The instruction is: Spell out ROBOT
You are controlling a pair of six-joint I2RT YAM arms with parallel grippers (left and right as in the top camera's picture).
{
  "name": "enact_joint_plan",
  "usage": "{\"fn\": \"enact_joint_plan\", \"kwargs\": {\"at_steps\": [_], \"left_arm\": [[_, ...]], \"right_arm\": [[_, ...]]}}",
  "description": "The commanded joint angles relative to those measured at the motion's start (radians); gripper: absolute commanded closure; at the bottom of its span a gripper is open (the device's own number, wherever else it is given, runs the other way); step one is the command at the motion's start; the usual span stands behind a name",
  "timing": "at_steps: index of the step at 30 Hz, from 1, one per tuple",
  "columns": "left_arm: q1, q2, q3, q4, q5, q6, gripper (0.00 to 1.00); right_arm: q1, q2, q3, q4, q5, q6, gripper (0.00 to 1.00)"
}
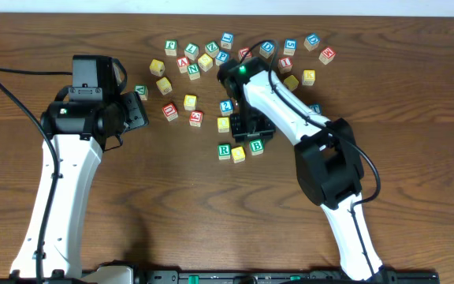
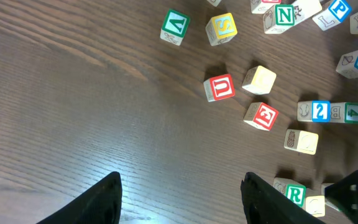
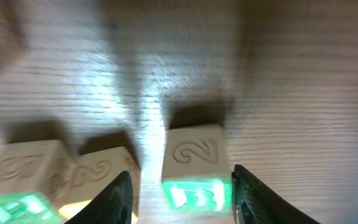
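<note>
A short row of letter blocks lies mid-table: a green R block (image 1: 224, 151), a yellow block (image 1: 238, 155) and a green B block (image 1: 256, 146). My right gripper (image 1: 248, 131) is low over the row's right end. In the right wrist view its open fingers (image 3: 182, 193) straddle the B block (image 3: 194, 165). The right finger is against the block and a gap shows at the left finger. The yellow block (image 3: 98, 174) and R block (image 3: 23, 180) sit to the left. My left gripper (image 2: 182, 199) is open and empty above bare wood at the left (image 1: 139, 112).
Several loose letter blocks are scattered at the back (image 1: 211, 51) and back right (image 1: 310, 76). A blue block (image 1: 226, 106), a yellow block (image 1: 224, 124) and two red blocks (image 1: 170, 111) lie just behind the row. The left wrist view shows the R block (image 2: 295, 194).
</note>
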Motion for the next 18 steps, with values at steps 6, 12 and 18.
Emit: {"fn": "enact_joint_plan", "kwargs": {"at_steps": [6, 12, 18], "left_arm": [[0.003, 0.007, 0.016, 0.001, -0.002, -0.009, 0.39], [0.003, 0.007, 0.017, 0.009, -0.002, -0.009, 0.39], [0.003, 0.007, 0.016, 0.008, -0.002, -0.009, 0.39]], "right_arm": [[-0.035, -0.038, 0.112, -0.023, 0.007, -0.071, 0.46], [-0.002, -0.038, 0.106, 0.129, -0.007, -0.074, 0.49], [0.043, -0.038, 0.073, 0.268, 0.082, 0.049, 0.47]]}}
